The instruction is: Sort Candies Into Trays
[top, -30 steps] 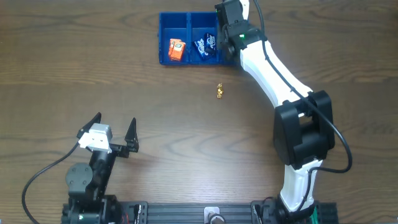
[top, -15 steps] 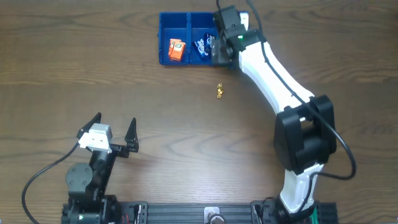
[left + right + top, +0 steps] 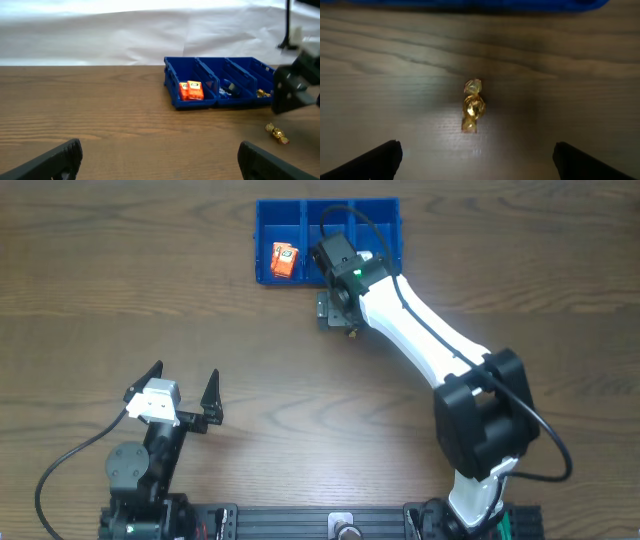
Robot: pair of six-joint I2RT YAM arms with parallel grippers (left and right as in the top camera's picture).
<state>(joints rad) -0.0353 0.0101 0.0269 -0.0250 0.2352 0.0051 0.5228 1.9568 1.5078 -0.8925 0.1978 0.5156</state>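
A gold-wrapped candy [image 3: 473, 106] lies alone on the wooden table, just in front of the blue three-compartment tray [image 3: 259, 240]. My right gripper [image 3: 337, 311] hangs over this candy, open [image 3: 475, 165], with a finger on either side and nothing held. In the tray, orange candies [image 3: 285, 260] fill the left compartment; a blue-wrapped candy [image 3: 227, 89] is in the middle one and a gold candy [image 3: 261, 93] in the right one. My left gripper [image 3: 184, 375] stands open and empty near its base, far from the tray.
The tray's front wall [image 3: 470, 4] is close behind the loose candy. The right arm's white link [image 3: 420, 330] stretches diagonally from the tray to its base. Bare wood lies between the left gripper and the tray.
The right gripper has left the tray's right compartment and come back and to the left, now over the loose gold candy. The left arm has not moved.
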